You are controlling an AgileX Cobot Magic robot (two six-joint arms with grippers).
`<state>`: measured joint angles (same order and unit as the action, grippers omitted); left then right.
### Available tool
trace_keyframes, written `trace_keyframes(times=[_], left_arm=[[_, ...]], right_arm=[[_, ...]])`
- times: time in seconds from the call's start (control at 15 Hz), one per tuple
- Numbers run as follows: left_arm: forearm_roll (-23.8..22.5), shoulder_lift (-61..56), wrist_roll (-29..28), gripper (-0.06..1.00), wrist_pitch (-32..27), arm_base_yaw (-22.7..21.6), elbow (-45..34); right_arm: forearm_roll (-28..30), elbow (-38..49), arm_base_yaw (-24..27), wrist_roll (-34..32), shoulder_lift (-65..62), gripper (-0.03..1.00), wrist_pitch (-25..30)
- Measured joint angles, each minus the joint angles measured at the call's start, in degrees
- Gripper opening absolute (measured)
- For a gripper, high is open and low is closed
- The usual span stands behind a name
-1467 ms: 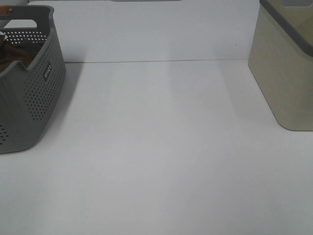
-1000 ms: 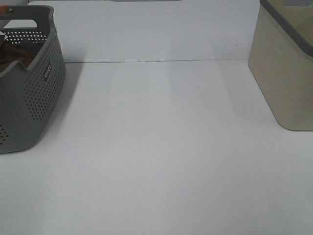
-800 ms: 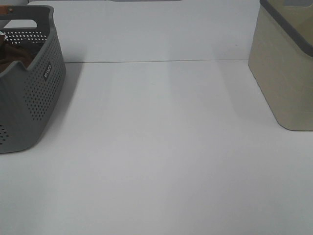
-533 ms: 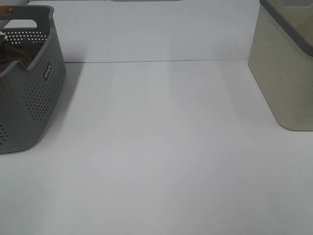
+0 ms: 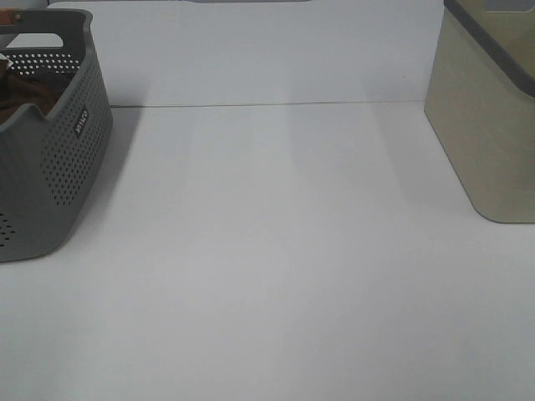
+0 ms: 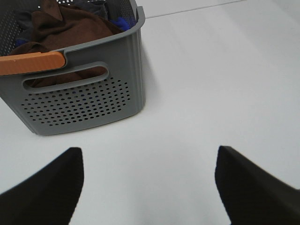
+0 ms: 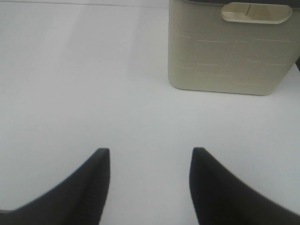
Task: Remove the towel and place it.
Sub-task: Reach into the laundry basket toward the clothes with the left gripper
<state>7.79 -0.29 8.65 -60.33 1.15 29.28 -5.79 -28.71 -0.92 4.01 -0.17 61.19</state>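
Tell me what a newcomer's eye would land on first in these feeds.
The grey perforated basket at the far left of the white table, heaped with a brown towel over bits of blue cloth, stands out first. Opposite it, at the far right, sits a beige bin, with bare surface between. The left gripper and right gripper both hang open over the table, holding nothing.

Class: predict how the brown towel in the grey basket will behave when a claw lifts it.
Probably floppy: the towel lies crumpled in folds, so it should drape and hang. It may drag its neighbours, since blue cloth sits against it. The basket might shift slightly if fabric snags its rim.
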Motion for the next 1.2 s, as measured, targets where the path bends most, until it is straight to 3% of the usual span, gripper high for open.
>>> trace_keyframes(times=[1.2], left_arm=[[0.0,0.0,0.0,0.74,0.0,0.0,0.0]], right_arm=[[0.0,0.0,0.0,0.0,0.0,0.50,0.0]])
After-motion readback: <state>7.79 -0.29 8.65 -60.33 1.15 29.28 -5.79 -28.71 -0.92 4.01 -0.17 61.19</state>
